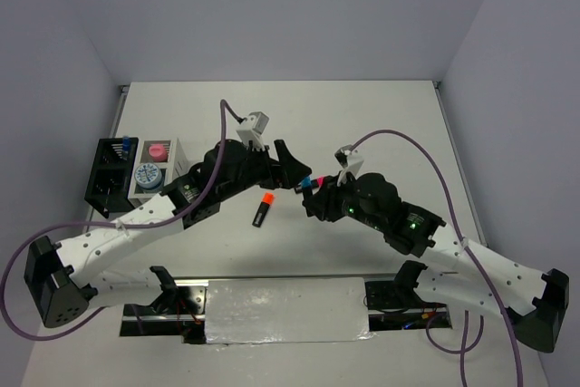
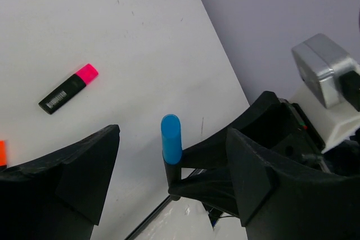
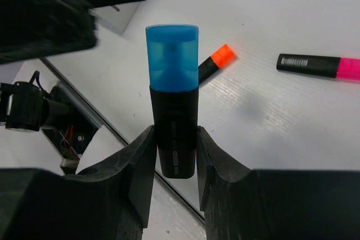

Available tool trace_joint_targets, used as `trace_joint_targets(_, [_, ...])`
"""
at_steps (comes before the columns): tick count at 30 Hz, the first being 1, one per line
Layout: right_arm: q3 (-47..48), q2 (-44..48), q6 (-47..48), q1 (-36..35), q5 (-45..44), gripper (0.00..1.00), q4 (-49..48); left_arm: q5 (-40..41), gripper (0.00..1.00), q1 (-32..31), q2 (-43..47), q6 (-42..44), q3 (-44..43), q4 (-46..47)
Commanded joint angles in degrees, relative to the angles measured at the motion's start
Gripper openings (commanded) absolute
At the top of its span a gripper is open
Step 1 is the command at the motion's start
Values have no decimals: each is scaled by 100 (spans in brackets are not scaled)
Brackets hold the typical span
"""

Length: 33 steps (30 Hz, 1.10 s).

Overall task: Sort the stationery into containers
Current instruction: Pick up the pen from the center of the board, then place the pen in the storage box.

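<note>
My right gripper (image 3: 174,141) is shut on a black highlighter with a blue cap (image 3: 172,94) and holds it upright above the table. In the left wrist view this blue-capped highlighter (image 2: 171,139) stands between the wide-open jaws of my left gripper (image 2: 171,158), touching neither finger. The grippers meet at mid-table, the left one (image 1: 292,169) beside the right one (image 1: 315,191). An orange-capped highlighter (image 1: 264,208) and a pink-capped one (image 2: 68,89) lie flat on the table. The white slotted box (image 1: 170,162) holds the pink glitter jar (image 1: 159,149) and a blue-white tin (image 1: 147,174).
The black compartmented holder (image 1: 110,176) stands left of the white box, with something blue-capped in it. A metal strip (image 1: 285,310) runs along the near edge between the arm bases. Grey walls close in the table on three sides.
</note>
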State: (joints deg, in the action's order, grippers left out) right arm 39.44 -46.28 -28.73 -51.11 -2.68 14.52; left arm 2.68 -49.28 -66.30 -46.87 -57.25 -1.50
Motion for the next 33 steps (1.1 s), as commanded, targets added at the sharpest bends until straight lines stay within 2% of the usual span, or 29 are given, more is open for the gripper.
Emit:
trace_joint_targets(1, [327, -30, -54, -144, -330, 0, -318, 31, 88, -21, -128, -103, -40, 203])
trace_joint_targets(3, [380, -65, -62, -223, -417, 0, -310, 22, 86, -12, -216, -138, -31, 194])
trace_joint_targets(5, [424, -117, -36, -285, -470, 0, -336, -47, 74, -21, -312, -147, -23, 237])
trace_joint_targets(7, [485, -153, -10, -329, -453, 0, -380, -92, 68, -21, -366, -164, -14, 281])
trace_joint_targets(8, [503, -197, 16, -364, -453, 0, -389, -144, 57, -21, -392, -190, 4, 342])
trace_joint_targets(9, [555, -232, 25, -373, -453, 0, -398, -162, 53, -21, -410, -208, 21, 378])
trace_joint_targets(10, [565, -258, 43, -417, -444, 0, -441, -197, 41, -12, -427, -200, 56, 448])
trace_joint_targets(12, [600, -337, 61, -435, -444, 0, -477, -224, 25, -21, -445, -208, 48, 501])
trace_joint_targets(13, [600, -372, 61, -435, -427, 0, -512, -224, 10, -12, -462, -200, -5, 484])
trace_joint_targets(15, [521, -364, 113, -435, -339, 2, -626, -224, 0, -21, -480, -112, -58, 431])
trace_joint_targets(16, [469, -320, 131, -435, -260, 22, -774, -215, 0, -12, -489, -68, -145, 361])
trace_joint_targets(17, [364, -172, 131, -435, -312, 49, -810, -145, 0, 6, -471, 28, -233, 221])
trace_joint_targets(18, [302, -58, 114, -435, -425, 70, -819, 160, 0, 41, -463, 73, -338, -50])
trace_joint_targets(19, [223, 74, 139, -435, -740, 99, -820, 328, 0, 102, -384, 116, -539, -566])
trace_joint_targets(21, [39, 495, 122, -382, -1163, 100, -584, 811, 0, 469, -252, 213, -768, -1235])
trace_joint_targets(22, [-15, 637, 148, -365, -1495, 100, -487, 1553, 0, 628, -86, 231, -1013, -2039])
trace_joint_targets(24, [-68, 970, 245, -329, -1735, 100, -110, 2330, 0, 1321, 99, 328, -1348, -2765])
trace_joint_targets(25, [-77, 1059, 263, -312, -1841, 100, 5, 3108, 0, 1594, 239, 310, -1472, -3586])
trace_joint_targets(26, [-94, 1138, 280, -312, -2007, 100, 111, 3447, 0, 2240, 293, 206, -1586, -3951])
trace_joint_targets(28, [-138, 1349, 368, -303, -2017, 100, 235, 4323, 0, 2894, 355, 48, -1875, -4549])
trace_joint_targets(29, [-182, 1385, 386, -294, -1957, 100, 253, 4581, 0, 3533, 329, -32, -1990, -5127])
trace_joint_targets(31, [-200, 1455, 429, -303, -1877, 100, 305, 4960, 0, 4142, 180, -207, -2253, -5526])
trace_joint_targets(32, [-226, 1455, 447, -303, -1798, 100, 314, 5231, 0, 4667, 118, -252, -2316, -5763])
trace_joint_targets(33, [-226, 1455, 456, -303, -1763, 100, 358, 5339, 0, 4864, 31, -200, -2325, -5696])
